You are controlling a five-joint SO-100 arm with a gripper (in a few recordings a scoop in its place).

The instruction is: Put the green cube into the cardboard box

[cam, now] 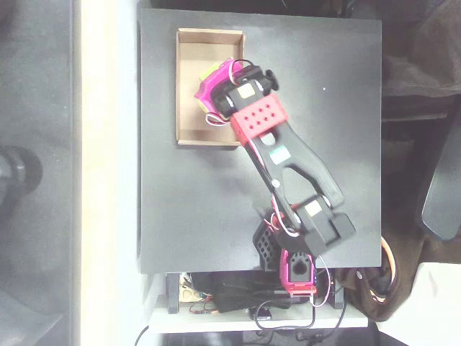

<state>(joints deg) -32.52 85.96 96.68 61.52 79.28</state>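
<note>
The green cube (212,73) shows as lime patches peeking out around the magenta gripper (204,91), which is shut on it. Both are over the right half of the cardboard box (191,58), a shallow tan tray at the black board's upper left. Most of the cube is hidden under the magenta finger. I cannot tell whether the cube touches the box floor. The arm reaches in from its base at the lower right, with the red wrist block (258,119) over the box's right wall.
The black board (331,108) covers the table, and the arm's base (299,238) sits at its lower edge. Cables and electronics (238,299) lie below the board. A pale strip (108,173) runs along the left side.
</note>
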